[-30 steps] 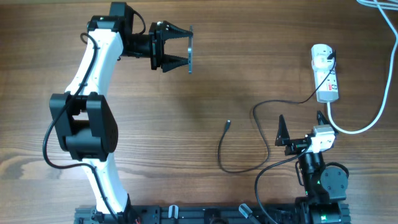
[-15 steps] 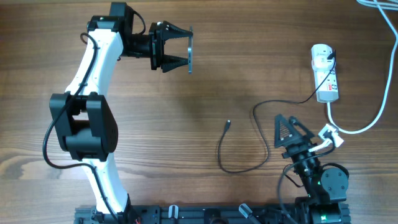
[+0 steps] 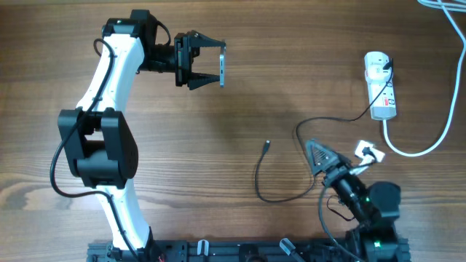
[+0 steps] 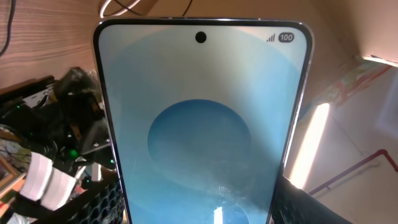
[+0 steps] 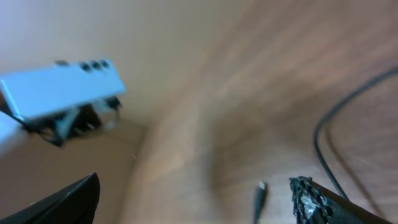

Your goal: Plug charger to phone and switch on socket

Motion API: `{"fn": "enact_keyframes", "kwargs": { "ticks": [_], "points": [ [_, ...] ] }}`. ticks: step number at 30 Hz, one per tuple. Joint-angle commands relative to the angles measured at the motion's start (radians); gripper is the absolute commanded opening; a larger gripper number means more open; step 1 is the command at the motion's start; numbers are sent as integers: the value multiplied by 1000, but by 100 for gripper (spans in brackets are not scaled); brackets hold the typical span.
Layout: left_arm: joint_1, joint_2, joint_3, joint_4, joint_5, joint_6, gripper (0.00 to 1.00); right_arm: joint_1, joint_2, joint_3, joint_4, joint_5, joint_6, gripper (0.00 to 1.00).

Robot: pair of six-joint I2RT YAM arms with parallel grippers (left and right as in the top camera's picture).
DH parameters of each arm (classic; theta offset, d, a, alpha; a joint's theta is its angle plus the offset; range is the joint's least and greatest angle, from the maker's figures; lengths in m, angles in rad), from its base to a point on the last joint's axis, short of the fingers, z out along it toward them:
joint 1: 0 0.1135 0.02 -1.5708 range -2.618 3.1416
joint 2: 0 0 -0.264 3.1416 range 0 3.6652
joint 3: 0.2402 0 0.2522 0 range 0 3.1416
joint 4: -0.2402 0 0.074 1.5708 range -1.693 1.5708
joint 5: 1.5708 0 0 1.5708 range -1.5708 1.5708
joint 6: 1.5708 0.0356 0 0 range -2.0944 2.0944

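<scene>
L gripper (image 3: 216,64) pinches phone (image 4: 199,124) (slick glass, so I'd keep to its edges). R gripper (image 3: 317,156): jaws spread. Charger (image 3: 266,148) looks limp; I'd grip just behind tip.

The overhead camera looks straight down on the brown wood-grain worktop (image 3: 240,109), with the black base rail (image 3: 218,251) at 6 o'clock. The left wrist camera sits very close to the flat blue-screened smartphone (image 4: 199,124), whose face nearly fills its frame. The right wrist camera, low and blurred, looks across the wood toward about 10 o'clock. It catches that smartphone (image 5: 62,87) far off and the thin black cable's plug tip (image 5: 260,194), both also seen from above.
</scene>
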Motion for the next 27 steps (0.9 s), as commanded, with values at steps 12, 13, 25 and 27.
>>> {"fn": "enact_keyframes", "kwargs": {
  "ticks": [12,13,25,27],
  "points": [
    [2,-26,20,-1,56,-8,71,84,586,1007,-981,-16,-610,100],
    [2,-26,20,-1,55,-8,71,107,639,1080,-1052,-14,-613,100],
    [2,-26,20,0,53,0,71,537,1024,1478,-1003,140,-387,100],
    [2,-26,20,0,48,1,71,641,1148,1655,-1156,371,-360,100]
  ]
}}
